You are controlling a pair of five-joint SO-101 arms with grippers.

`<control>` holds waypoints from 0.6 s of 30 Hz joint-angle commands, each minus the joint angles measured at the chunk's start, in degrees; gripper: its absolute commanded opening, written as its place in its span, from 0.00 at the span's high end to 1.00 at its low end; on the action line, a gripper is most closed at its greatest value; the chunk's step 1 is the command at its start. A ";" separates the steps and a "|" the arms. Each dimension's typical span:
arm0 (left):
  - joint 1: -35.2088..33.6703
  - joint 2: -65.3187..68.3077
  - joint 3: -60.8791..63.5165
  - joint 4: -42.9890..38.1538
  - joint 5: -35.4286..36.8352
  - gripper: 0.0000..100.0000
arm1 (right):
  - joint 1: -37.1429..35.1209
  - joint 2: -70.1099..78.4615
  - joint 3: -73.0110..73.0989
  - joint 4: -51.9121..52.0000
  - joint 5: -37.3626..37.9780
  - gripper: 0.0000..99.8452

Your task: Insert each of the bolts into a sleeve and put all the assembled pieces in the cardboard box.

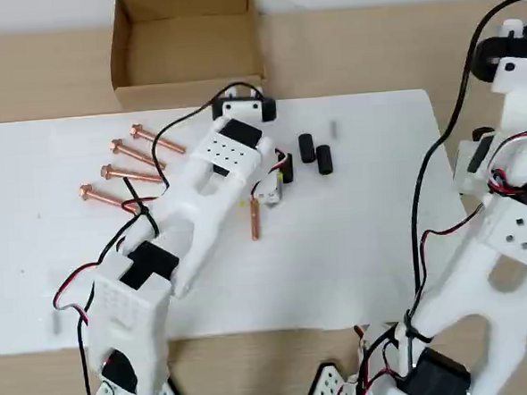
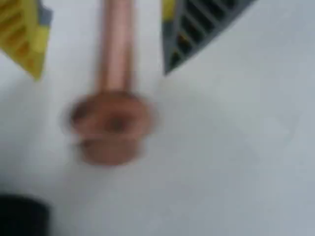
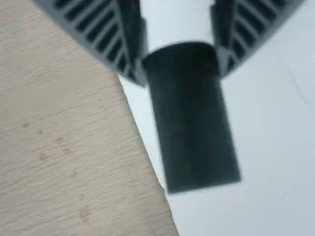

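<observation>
My left gripper (image 1: 265,196) is over the middle of the white sheet (image 1: 356,245). Its yellow and grey fingers (image 2: 197,29) stand open on either side of a copper bolt (image 2: 113,118), with a gap on each side of the shaft. That bolt (image 1: 255,219) lies just in front of the gripper. Several more bolts (image 1: 133,173) lie in a row to the left. Three black sleeves (image 1: 315,153) lie close by on the right. My right gripper (image 3: 179,59) is shut on a black sleeve (image 3: 192,128) above the sheet's edge. The cardboard box (image 1: 185,37) stands open at the back.
The right arm (image 1: 516,236) stands folded at the table's right side, with cables hanging around it. Bare wooden table (image 3: 64,147) borders the sheet. A wide stretch of sheet (image 1: 370,191) lies between the two arms.
</observation>
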 commanded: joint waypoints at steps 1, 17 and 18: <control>-0.79 -0.75 2.20 0.09 0.44 0.83 | -0.48 -2.15 -0.48 0.97 0.70 0.99; -3.78 -0.84 2.02 -5.45 0.44 0.83 | -0.92 -2.15 -0.48 1.32 0.62 0.99; -3.96 -0.84 2.02 -6.33 0.44 0.83 | -0.92 -2.15 -0.48 1.32 0.62 0.99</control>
